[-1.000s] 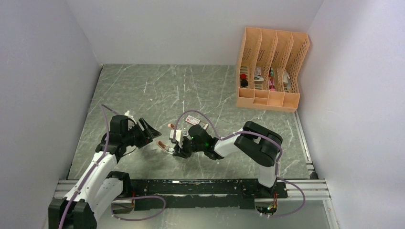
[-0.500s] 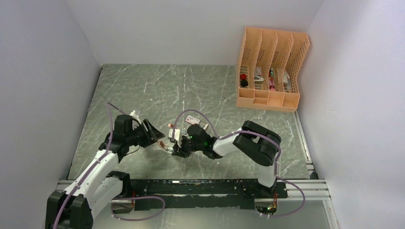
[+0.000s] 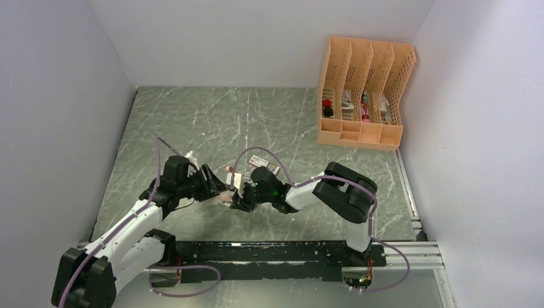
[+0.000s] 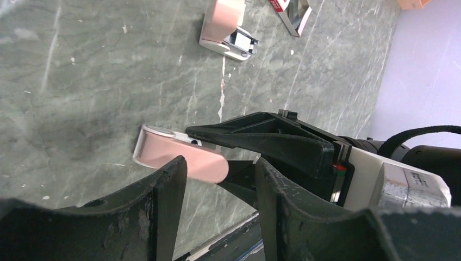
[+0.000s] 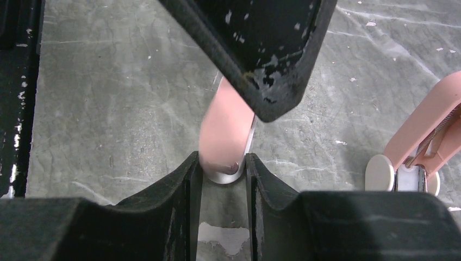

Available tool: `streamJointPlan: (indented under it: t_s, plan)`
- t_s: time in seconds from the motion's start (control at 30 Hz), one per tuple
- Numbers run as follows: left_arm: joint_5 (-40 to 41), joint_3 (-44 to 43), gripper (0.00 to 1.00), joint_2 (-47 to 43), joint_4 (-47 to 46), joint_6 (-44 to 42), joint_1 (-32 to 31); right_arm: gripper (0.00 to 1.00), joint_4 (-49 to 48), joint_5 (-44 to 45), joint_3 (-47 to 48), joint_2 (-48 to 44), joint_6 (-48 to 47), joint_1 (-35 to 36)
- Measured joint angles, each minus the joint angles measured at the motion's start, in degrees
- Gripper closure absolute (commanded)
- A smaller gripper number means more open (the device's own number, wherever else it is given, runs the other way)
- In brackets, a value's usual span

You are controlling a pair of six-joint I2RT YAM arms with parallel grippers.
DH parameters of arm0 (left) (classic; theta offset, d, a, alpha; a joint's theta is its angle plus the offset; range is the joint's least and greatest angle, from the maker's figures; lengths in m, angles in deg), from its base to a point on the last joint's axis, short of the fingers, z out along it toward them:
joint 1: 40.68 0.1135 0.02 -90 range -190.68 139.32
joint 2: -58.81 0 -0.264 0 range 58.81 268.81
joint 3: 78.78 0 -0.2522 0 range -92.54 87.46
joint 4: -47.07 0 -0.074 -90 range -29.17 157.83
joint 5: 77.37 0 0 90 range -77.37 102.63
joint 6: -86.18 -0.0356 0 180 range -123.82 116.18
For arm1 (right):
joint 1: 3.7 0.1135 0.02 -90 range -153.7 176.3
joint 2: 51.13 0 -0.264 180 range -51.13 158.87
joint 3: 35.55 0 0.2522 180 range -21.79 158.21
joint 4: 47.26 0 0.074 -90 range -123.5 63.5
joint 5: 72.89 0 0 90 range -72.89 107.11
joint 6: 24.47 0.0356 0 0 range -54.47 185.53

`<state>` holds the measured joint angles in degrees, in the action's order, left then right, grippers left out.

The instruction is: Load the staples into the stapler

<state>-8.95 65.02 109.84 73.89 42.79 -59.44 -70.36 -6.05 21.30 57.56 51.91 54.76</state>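
My right gripper [image 5: 223, 163] is shut on the near end of a salmon-pink stapler [image 5: 225, 128], which lies low over the table [image 3: 222, 197]. My left gripper [image 3: 215, 186] has come in from the left. Its jaws stand apart, with one finger [image 5: 255, 43] over the stapler's far end and the stapler [image 4: 179, 155] just past the fingertips [image 4: 168, 196]. Nothing sits between them. The staples' red-and-white box [image 3: 262, 161] lies behind both grippers, and in the left wrist view the box [image 4: 291, 10] shows at the top edge. No loose staple strip shows.
A second pink stapler [image 4: 223, 27] lies opened behind the held one, and this second stapler [image 5: 418, 141] is behind my right fingers too. An orange desk organizer [image 3: 362, 93] stands at the back right. The rail [image 3: 256, 253] runs along the near edge.
My left arm has swung right, up to the stapler, and its jaws have narrowed. The right gripper and stapler have stayed put.
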Motion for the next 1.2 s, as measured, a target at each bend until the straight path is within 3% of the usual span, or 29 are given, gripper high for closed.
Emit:
streamJointPlan:
  t_s: [0.2, 0.43, 0.53, 0.97, 1.2]
  plan:
    - [0.87, 0.00, 0.45, 0.50, -1.31, 0.98, -1.66, 0.91, -0.04, 0.07, 0.00, 0.00, 0.35, 0.00]
    - [4.52, -1.73, 0.39, 0.52, 1.18, -0.15, -1.70, 0.63, -0.02, 0.66, -0.39, -0.46, 0.79, 0.07]
    - [7.50, -5.07, 0.39, 0.66, 2.93, -1.81, -1.70, 0.56, 1.11, 1.27, -1.73, -2.32, 1.84, 0.02]
    - [11.43, -5.84, 0.36, 3.23, 3.08, -4.85, -1.70, 0.44, 3.34, 3.78, -9.55, -18.32, 13.64, 0.00]
    - [12.59, -9.31, 0.32, 5.90, 2.95, -6.36, -0.31, 0.39, 4.48, 8.61, -9.01, -17.53, 11.13, -3.54]
